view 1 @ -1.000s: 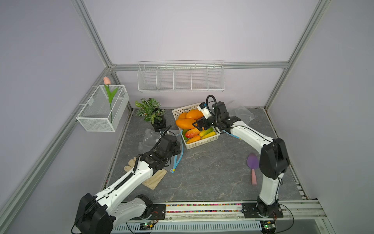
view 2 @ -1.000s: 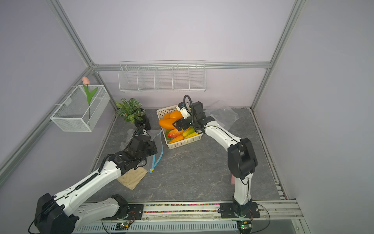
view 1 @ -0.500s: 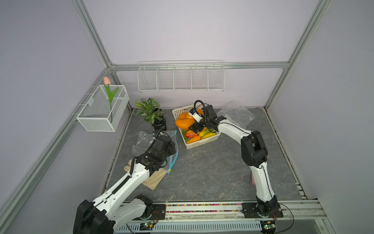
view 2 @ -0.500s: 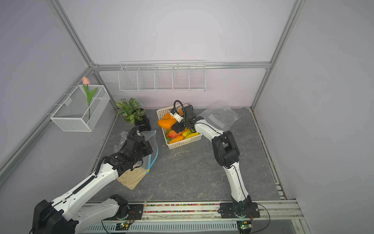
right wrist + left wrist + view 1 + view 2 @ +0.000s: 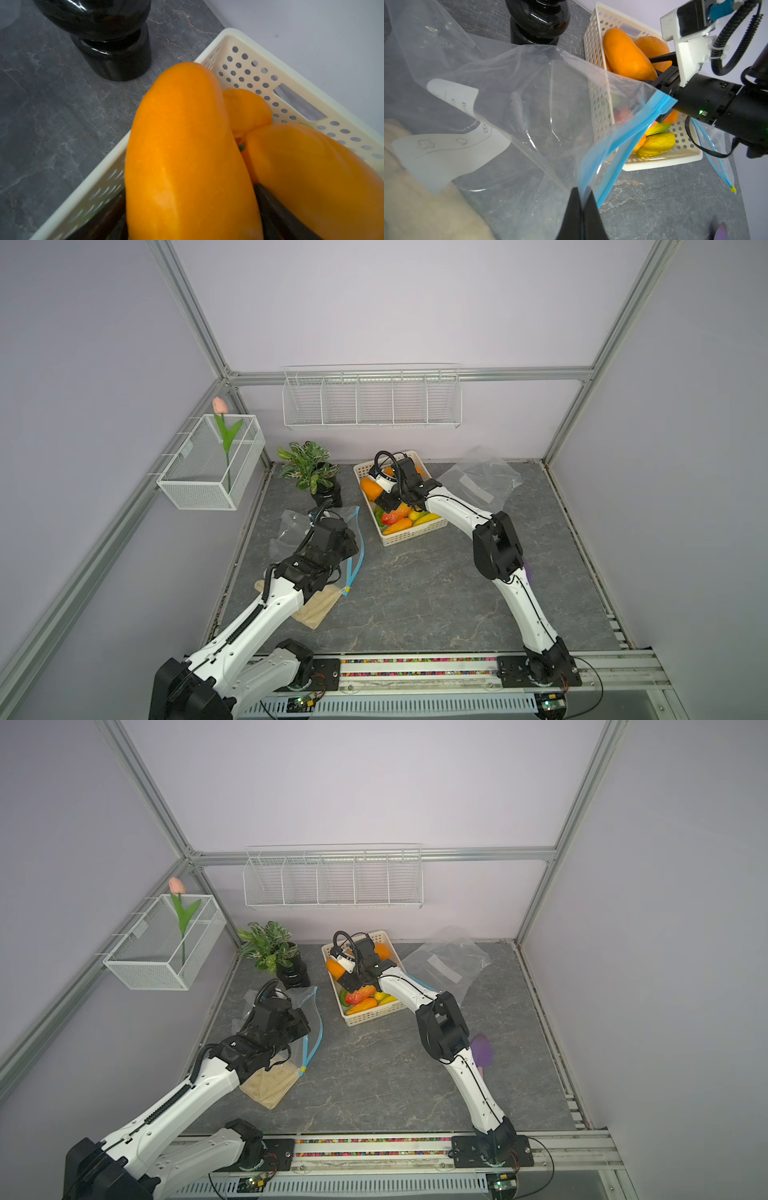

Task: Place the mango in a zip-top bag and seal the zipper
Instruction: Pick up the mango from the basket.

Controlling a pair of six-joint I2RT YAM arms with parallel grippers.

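An orange mango [image 5: 369,487] [image 5: 187,155] lies at the left edge of the cream basket [image 5: 415,533], with other orange mangoes behind it. My right gripper [image 5: 376,494] [image 5: 190,207] is open, its dark fingers [image 5: 274,209] flanking this mango on both sides. The clear zip-top bag [image 5: 291,526] [image 5: 529,108] with a blue zipper [image 5: 629,135] is held up left of the basket, its mouth gaping toward it. My left gripper [image 5: 353,548] [image 5: 582,195] is shut on the bag's rim beside the zipper.
A black plant pot [image 5: 328,494] stands just left of the basket. A second clear bag [image 5: 478,481] lies behind the right arm. A beige cloth [image 5: 316,608] sits under the left arm, and a purple brush [image 5: 482,1050] by the right arm's elbow. Red and yellow fruits [image 5: 397,519] fill the basket's front.
The right arm has swung left across the basket, bringing its open fingers around the mango. The left arm has shifted slightly left with the bag.
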